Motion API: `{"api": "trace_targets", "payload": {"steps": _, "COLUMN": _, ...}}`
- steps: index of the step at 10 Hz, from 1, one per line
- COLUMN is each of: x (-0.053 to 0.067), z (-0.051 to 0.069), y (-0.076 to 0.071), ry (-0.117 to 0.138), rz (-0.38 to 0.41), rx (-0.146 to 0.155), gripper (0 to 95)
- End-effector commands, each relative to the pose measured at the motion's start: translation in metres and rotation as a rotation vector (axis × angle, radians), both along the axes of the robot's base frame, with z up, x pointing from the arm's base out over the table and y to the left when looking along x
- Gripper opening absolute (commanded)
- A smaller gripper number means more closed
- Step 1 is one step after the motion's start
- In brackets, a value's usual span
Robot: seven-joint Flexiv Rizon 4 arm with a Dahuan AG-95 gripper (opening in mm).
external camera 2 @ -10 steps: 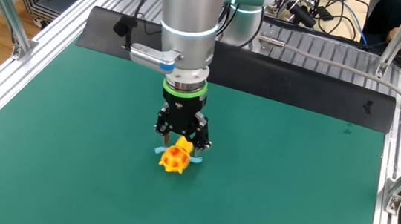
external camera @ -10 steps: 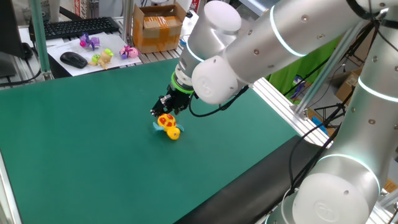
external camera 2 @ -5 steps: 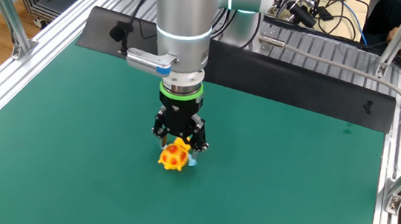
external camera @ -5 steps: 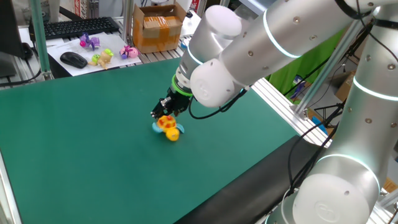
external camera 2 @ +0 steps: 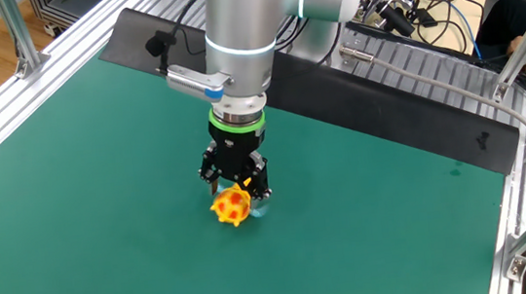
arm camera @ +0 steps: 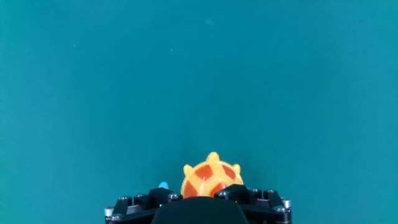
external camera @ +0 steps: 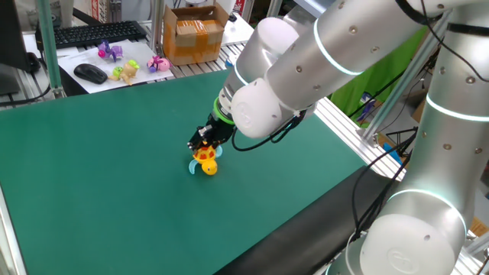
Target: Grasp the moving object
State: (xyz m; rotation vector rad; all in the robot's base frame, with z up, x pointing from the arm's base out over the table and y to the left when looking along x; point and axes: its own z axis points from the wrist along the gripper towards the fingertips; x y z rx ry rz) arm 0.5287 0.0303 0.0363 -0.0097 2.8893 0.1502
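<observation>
The moving object is a small yellow-orange toy (external camera: 205, 161) with red spots and light blue fins. It lies on the green mat (external camera: 92, 168). It also shows in the other fixed view (external camera 2: 232, 206) and at the bottom edge of the hand view (arm camera: 211, 177). My gripper (external camera: 205, 144) hangs at a slight tilt over it, and its black fingers (external camera 2: 237, 182) stand close on either side of the toy's top. The jaws look open around the toy, not pressed on it. The toy's lower part is hidden behind the gripper body (arm camera: 199, 208) in the hand view.
Beyond the mat's far edge lie a purple toy (external camera: 111, 51), a pale yellow-green toy (external camera: 125, 72), a pink toy (external camera: 159, 63), a mouse (external camera: 90, 73), a keyboard (external camera: 92, 33) and a cardboard box (external camera: 197, 34). Aluminium rails (external camera 2: 432, 80) frame the mat.
The toy has crept and turned a little. My gripper has followed and come down closer over it, so the toy now sits between the fingers.
</observation>
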Motion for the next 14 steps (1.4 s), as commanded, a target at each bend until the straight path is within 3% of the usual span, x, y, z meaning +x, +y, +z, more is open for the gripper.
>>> {"api": "trace_targets", "payload": {"steps": 1, "x": -0.003, "z": -0.001, "y": 0.000, "ry": -0.007, "rz": -0.006, "rx": -0.004, "gripper": 57.0}}
{"api": "trace_targets", "payload": {"steps": 3, "x": -0.004, "z": -0.002, "y": 0.000, "ry": -0.014, "rz": -0.010, "rx": -0.003, "gripper": 57.0}}
{"api": "trace_targets", "payload": {"steps": 5, "x": -0.007, "z": -0.005, "y": 0.002, "ry": -0.072, "rz": -0.034, "rx": 0.001, "gripper": 57.0}}
{"api": "trace_targets", "payload": {"steps": 6, "x": -0.011, "z": -0.012, "y": 0.003, "ry": -0.104, "rz": -0.046, "rx": 0.003, "gripper": 57.0}}
{"api": "trace_targets", "payload": {"steps": 7, "x": -0.013, "z": -0.015, "y": 0.004, "ry": -0.114, "rz": -0.054, "rx": 0.005, "gripper": 57.0}}
{"api": "trace_targets", "payload": {"steps": 8, "x": -0.013, "z": -0.015, "y": 0.005, "ry": -0.121, "rz": -0.065, "rx": 0.008, "gripper": 76.0}}
{"api": "trace_targets", "payload": {"steps": 10, "x": -0.010, "z": -0.003, "y": 0.012, "ry": -0.118, "rz": -0.091, "rx": 0.018, "gripper": 76.0}}
{"api": "trace_targets", "payload": {"steps": 12, "x": -0.011, "z": -0.010, "y": 0.015, "ry": -0.120, "rz": -0.093, "rx": 0.019, "gripper": 38.0}}
{"api": "trace_targets", "payload": {"steps": 14, "x": -0.011, "z": -0.011, "y": 0.015, "ry": -0.116, "rz": -0.085, "rx": 0.017, "gripper": 38.0}}
